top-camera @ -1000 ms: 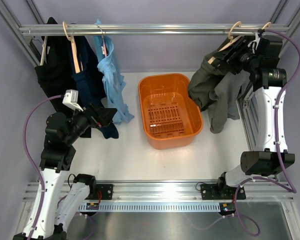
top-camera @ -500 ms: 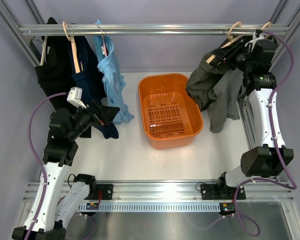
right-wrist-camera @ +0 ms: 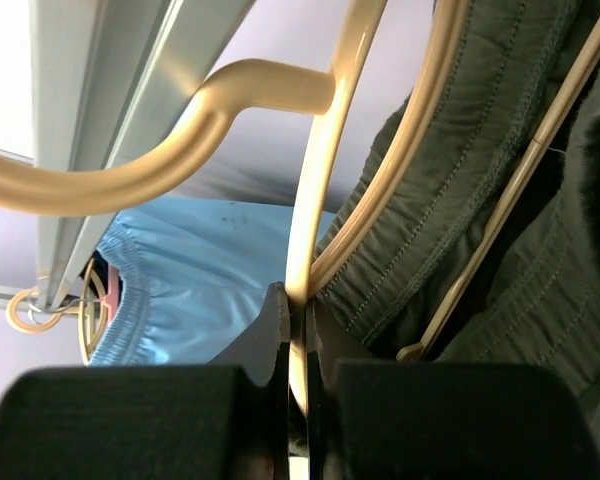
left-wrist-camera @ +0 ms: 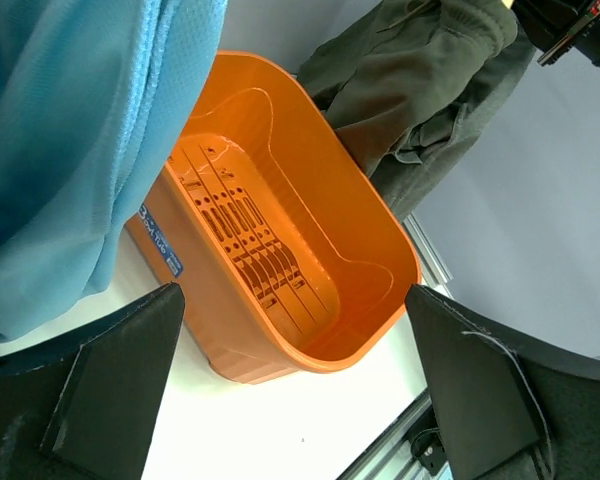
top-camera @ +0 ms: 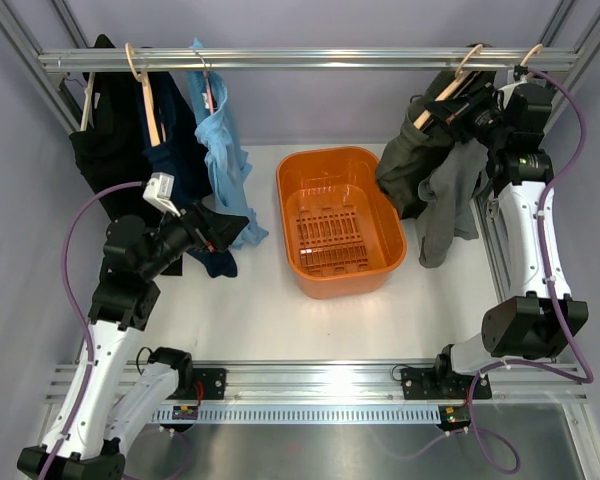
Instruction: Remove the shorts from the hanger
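Observation:
The dark olive shorts point(top-camera: 405, 165) hang from the pale wooden hanger point(top-camera: 450, 85), whose hook is on the top rail at the back right. In the right wrist view the hanger point(right-wrist-camera: 315, 180) runs straight up between my fingers, and the shorts point(right-wrist-camera: 480, 150) drape over its arm to the right. My right gripper point(right-wrist-camera: 302, 310) is shut on the hanger's arm, some way down from the hook; from above it point(top-camera: 472, 105) sits up by the rail. My left gripper point(top-camera: 230, 228) is open at mid-left, pointing toward the basket, nothing between its fingers point(left-wrist-camera: 130, 370).
An orange basket point(top-camera: 325, 153) stands mid-table, its rim point(left-wrist-camera: 380, 215) ahead of the left gripper. A grey garment point(top-camera: 450, 200) hangs beside the shorts. A light blue garment point(top-camera: 220, 150) and dark clothes point(top-camera: 110, 150) hang back left. The metal rail point(right-wrist-camera: 110, 100) is close above the right gripper.
My right gripper has closed onto the hanger's arm and shifted slightly toward the rail. The left arm has shifted a little to the right, still open.

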Controlling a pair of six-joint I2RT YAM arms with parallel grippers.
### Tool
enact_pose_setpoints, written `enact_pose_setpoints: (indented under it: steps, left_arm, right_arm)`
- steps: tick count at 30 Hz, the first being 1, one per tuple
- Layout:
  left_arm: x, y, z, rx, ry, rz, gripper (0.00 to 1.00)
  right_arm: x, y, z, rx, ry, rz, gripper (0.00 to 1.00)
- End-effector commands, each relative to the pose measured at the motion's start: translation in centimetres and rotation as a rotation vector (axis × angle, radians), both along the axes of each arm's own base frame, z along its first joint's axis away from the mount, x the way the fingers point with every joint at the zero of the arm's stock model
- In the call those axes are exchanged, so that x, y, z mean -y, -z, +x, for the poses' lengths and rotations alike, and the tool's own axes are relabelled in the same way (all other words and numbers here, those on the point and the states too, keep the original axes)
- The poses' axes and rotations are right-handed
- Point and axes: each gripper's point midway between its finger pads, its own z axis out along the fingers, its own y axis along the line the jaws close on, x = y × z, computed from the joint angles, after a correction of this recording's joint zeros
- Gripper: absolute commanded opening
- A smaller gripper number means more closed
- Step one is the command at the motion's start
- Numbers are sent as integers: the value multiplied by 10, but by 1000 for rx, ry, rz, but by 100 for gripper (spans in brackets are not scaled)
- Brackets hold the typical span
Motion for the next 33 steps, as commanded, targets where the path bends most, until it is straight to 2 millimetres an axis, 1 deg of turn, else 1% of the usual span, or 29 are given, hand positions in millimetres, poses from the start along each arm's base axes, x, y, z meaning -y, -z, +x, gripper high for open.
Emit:
enact_pose_setpoints:
  steps: [1, 6, 9, 10, 11, 20, 23, 24, 28, 30, 32, 33]
  left_arm:
    - [9, -18, -1, 66, 46, -22, 99]
    - [12, -19, 1, 68, 57, -26, 99]
    - [14, -20, 1, 70, 65, -26, 99]
    - [14, -20, 1, 72, 68, -26, 99]
    - [15, -20, 1, 69, 69, -25, 99]
    - [20, -21, 0, 73, 90, -23, 99]
    - [21, -20, 1, 71, 96, -20, 99]
    - [22, -20, 2, 71, 97, -20, 99]
    - [24, -19, 3, 67, 108, -18, 99]
    - [25, -19, 4, 71, 111, -20, 99]
    - [27, -21, 3, 75, 120, -20, 99]
    - [27, -21, 3, 77, 122, -19, 99]
  right_arm:
    - [-15, -129, -55, 425, -68, -23, 0]
    - [-18, -139, -65, 445, -82, -2, 0]
    - [-19, -141, -65, 454, -87, -7, 0]
    - [-19, -149, -67, 495, -88, -17, 0]
    - [-19, -151, -68, 502, -88, -20, 0]
    - [-12, -169, -67, 601, -62, -95, 0]
    - [-14, -175, -73, 649, -75, -127, 0]
    - [-14, -180, -77, 672, -74, -138, 0]
    - [-17, -192, -89, 724, -85, -161, 0]
    - [-15, -192, -89, 701, -75, -149, 0]
    - [-16, -188, -87, 665, -82, -132, 0]
    - [-18, -178, -85, 630, -103, -103, 0]
